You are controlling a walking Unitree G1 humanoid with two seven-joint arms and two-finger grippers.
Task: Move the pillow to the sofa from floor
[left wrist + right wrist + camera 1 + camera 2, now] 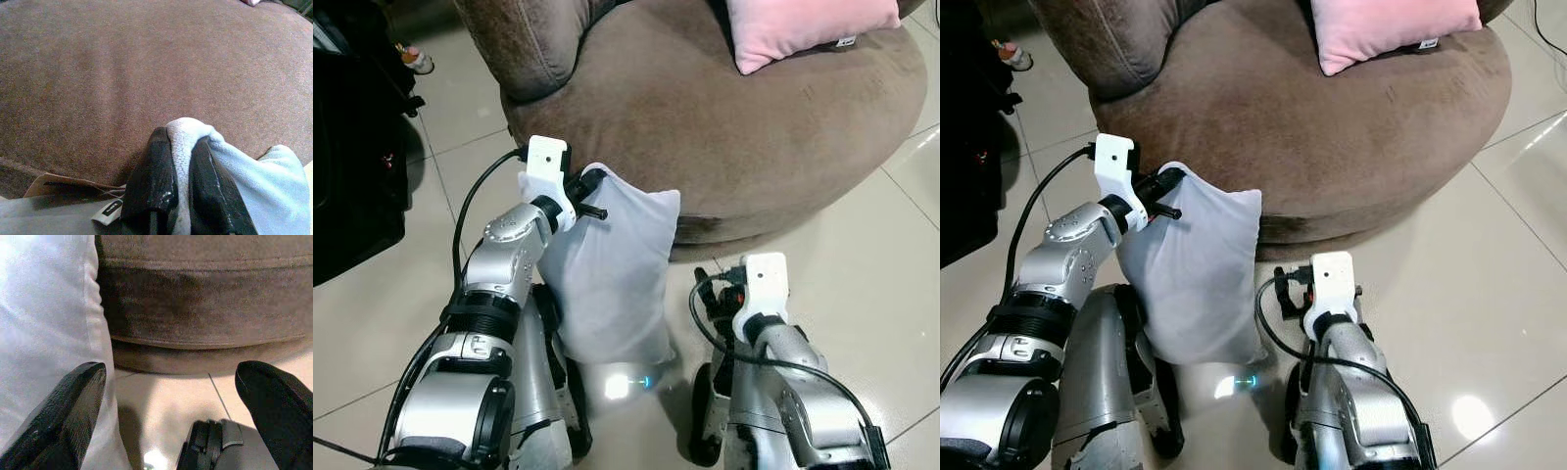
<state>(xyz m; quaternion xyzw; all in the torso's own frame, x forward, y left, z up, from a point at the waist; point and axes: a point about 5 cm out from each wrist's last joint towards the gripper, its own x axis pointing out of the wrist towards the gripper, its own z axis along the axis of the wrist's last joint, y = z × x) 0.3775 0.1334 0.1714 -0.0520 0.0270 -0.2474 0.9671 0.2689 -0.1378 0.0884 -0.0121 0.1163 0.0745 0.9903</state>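
Note:
A pale grey-white pillow point(607, 274) hangs upright in front of the round brown sofa point(705, 117), its lower end near the floor. My left gripper point(590, 192) is shut on the pillow's top corner; in the left wrist view the black fingers point(151, 181) pinch the fabric point(186, 147) with the sofa seat point(122, 73) just beyond. My right gripper point(168, 396) is open low beside the pillow point(44, 323), facing the sofa's base point(205, 318), holding nothing. My right arm point(759, 294) sits to the right of the pillow.
A pink cushion point(803, 29) lies on the back of the sofa seat. Dark furniture point(352, 147) stands at the left. Glossy tiled floor point(891, 255) spreads to the right of the sofa.

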